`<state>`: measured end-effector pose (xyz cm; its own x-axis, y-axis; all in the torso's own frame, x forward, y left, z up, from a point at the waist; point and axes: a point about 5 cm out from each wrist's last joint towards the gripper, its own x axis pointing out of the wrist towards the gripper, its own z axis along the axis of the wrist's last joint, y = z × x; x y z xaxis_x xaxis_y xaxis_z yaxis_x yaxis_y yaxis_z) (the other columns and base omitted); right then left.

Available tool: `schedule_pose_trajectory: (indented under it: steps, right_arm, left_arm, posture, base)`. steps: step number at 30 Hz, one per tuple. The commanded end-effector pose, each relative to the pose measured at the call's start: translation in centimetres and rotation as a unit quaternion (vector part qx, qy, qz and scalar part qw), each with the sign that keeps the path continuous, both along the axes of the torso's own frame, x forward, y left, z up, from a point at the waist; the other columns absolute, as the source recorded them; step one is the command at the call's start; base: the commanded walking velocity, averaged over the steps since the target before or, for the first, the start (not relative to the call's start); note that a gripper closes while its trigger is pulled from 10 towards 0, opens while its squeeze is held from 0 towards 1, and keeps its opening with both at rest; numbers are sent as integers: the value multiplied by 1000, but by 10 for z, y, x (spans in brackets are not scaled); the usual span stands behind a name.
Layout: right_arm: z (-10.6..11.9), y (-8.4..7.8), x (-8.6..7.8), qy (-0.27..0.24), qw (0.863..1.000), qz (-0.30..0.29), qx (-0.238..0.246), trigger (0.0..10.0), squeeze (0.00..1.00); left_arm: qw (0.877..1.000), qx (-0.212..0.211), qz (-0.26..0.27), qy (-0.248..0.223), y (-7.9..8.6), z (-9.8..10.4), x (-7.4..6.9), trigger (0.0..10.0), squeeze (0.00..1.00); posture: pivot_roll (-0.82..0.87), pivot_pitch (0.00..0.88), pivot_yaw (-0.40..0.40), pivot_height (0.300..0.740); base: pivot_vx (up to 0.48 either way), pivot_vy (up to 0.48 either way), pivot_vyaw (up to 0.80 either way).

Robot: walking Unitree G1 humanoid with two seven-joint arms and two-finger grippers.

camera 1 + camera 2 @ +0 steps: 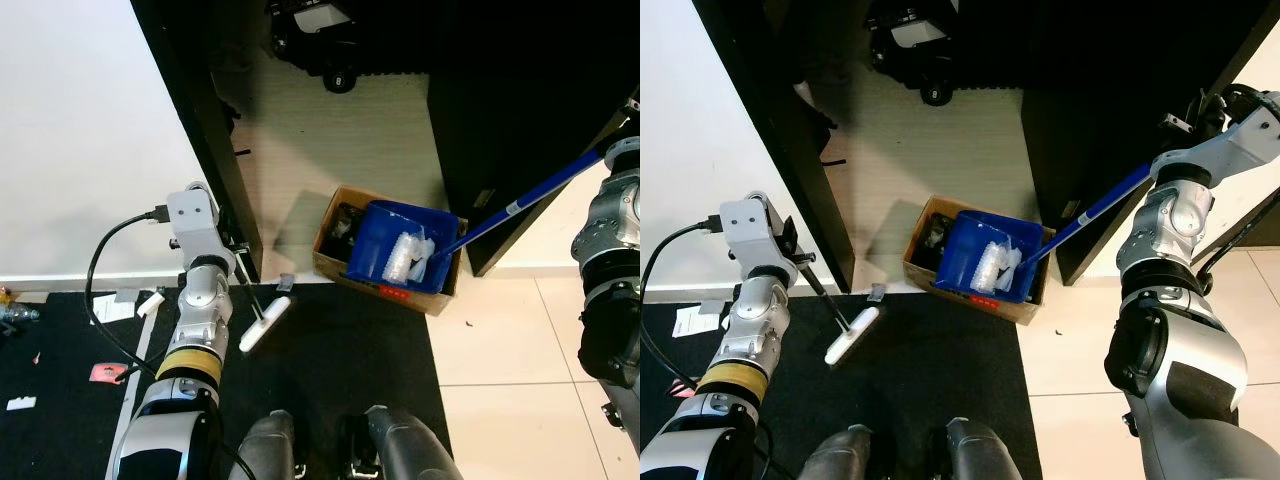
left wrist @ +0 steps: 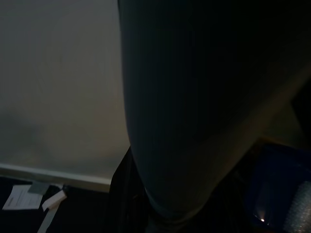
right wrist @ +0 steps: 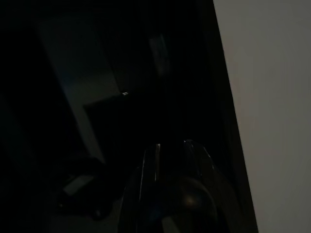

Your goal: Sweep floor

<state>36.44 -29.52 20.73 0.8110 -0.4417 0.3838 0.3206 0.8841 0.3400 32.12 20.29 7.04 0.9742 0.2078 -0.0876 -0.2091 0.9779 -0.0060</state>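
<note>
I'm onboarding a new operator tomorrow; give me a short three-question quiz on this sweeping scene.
1. True or false: the blue dustpan lies flat on the black mat.
2. Which arm carries the dustpan's blue handle? A) left B) right
3. Fill in: the white debris sits in the dustpan, over an open ______ box.

Key:
1. False; it rests tipped over the cardboard box on the tile floor.
2. B; the handle runs up to the right arm, while the left arm carries a white-headed brush.
3. cardboard
</note>
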Motion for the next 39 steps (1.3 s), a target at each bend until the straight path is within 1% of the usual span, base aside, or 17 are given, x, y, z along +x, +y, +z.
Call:
schedule_pose_trajectory:
  steps: [1,4,8,17,23,32,35,36,38,39]
  right_arm:
    - [15,-2,2,-22,1000,-11,-12,10000,0]
    - [16,-3,2,-8,999,-27,-16,10000,0]
    - [16,-2,3,-3,999,-31,-16,10000,0]
    - [15,0,4,-1,999,-33,-15,10000,0]
    - [21,2,6,-2,999,-45,-16,10000,0]
    - [27,6,9,-1,998,-62,-18,10000,0]
    - [29,11,11,9,996,-80,-31,10000,0]
    - [31,13,13,13,996,-86,-36,10000,0]
    - [32,14,13,13,995,-87,-38,10000,0]
    - [33,16,15,13,995,-85,-42,10000,0]
  left_arm:
    - [1000,7,3,-25,4,9,1,10000,0]
    - [1000,10,4,-29,6,11,0,10000,0]
    - [999,19,-1,-27,9,11,0,10000,0]
    - [1000,18,2,-22,10,9,-3,10000,0]
    - [1000,8,11,-22,9,8,-2,10000,0]
    - [1000,12,13,-25,9,9,-4,10000,0]
    - [999,14,13,-27,11,10,-6,10000,0]
    - [999,14,11,-30,11,10,-7,10000,0]
    - [999,15,10,-31,11,11,-7,10000,0]
    - [999,15,9,-32,11,11,-8,10000,0]
  posture:
    - [-17,64,-40,740]
    - [-6,80,-48,740]
    - [-1,86,-53,740]
    - [-4,92,-55,740]
    - [-8,97,-58,740]
    - [-7,114,-62,740]
    - [-5,131,-65,740]
    - [-3,150,-69,740]
    - [-3,150,-69,740]
    - [-1,155,-70,740]
  base:
    - [0,0,0]
    - [0,0,0]
    - [0,0,0]
    - [0,-469,0]
    - [0,0,0]
    - [0,0,0]
    - [0,0,0]
    - [0,0,0]
    - [0,0,0]
    - [0,0,0]
